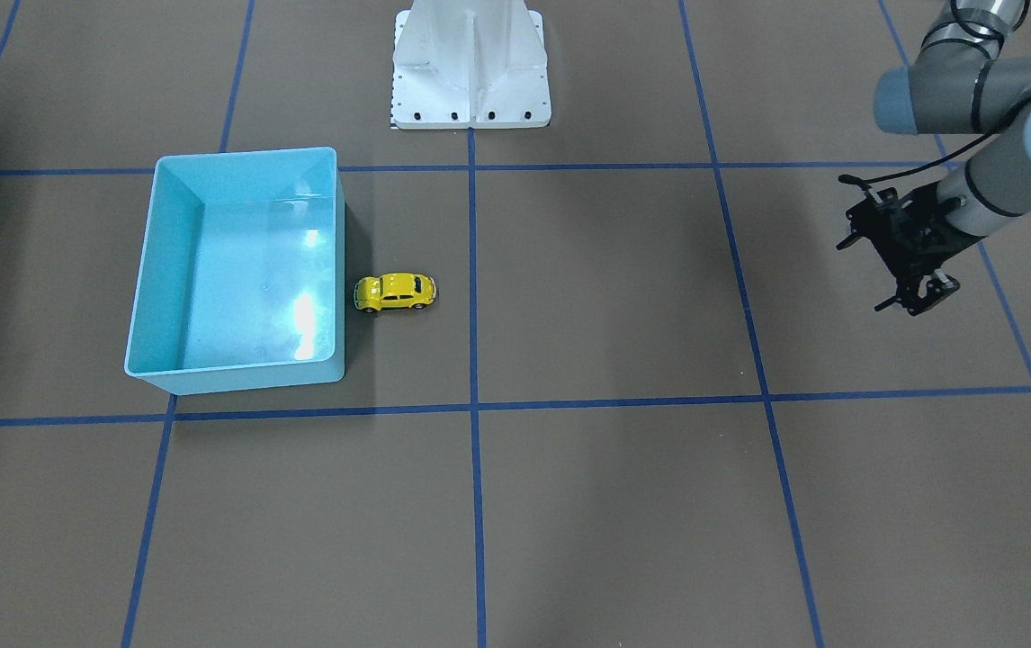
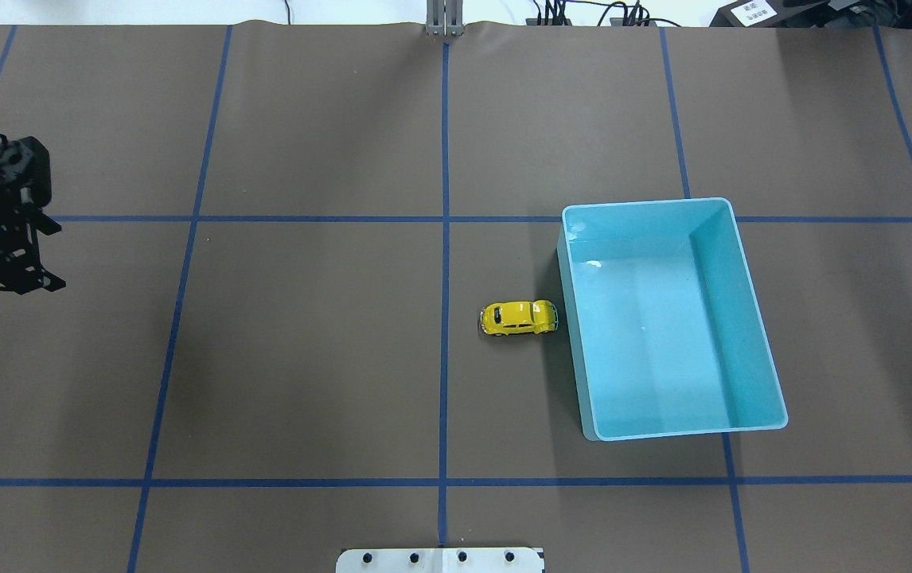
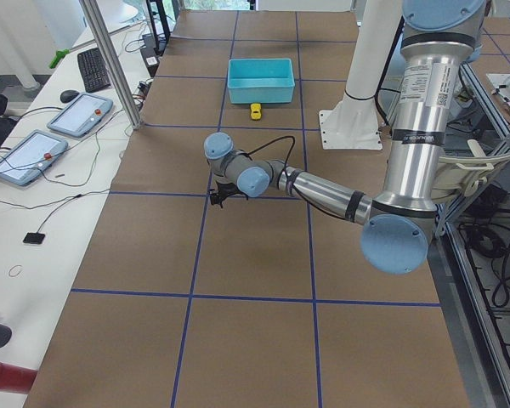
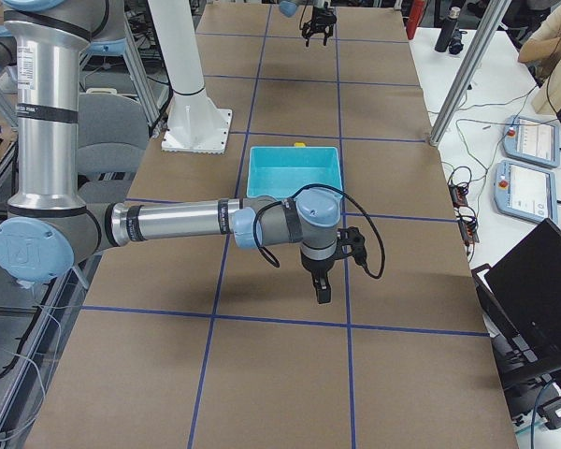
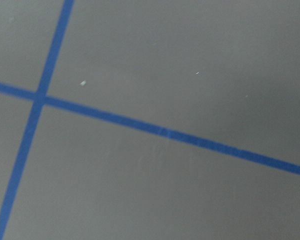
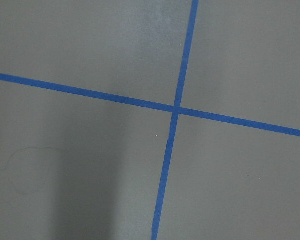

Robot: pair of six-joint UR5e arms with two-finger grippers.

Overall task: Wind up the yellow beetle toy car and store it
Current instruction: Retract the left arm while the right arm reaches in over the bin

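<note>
The yellow beetle toy car (image 1: 395, 292) stands on its wheels on the brown table, right beside the outer wall of the light blue bin (image 1: 246, 155). It also shows in the overhead view (image 2: 518, 317), next to the bin (image 2: 647, 203), which holds nothing. My left gripper (image 2: 56, 256) hangs far off at the table's left side, empty, with its jaws apart; it also shows in the front view (image 1: 916, 301). My right gripper (image 4: 320, 288) shows only in the right side view, above the table past the bin; it is open.
The robot's white base (image 1: 470, 72) stands at the table's robot side, in line with the car. Blue tape lines (image 2: 444, 278) mark a grid on the brown table. Both wrist views show only table and tape.
</note>
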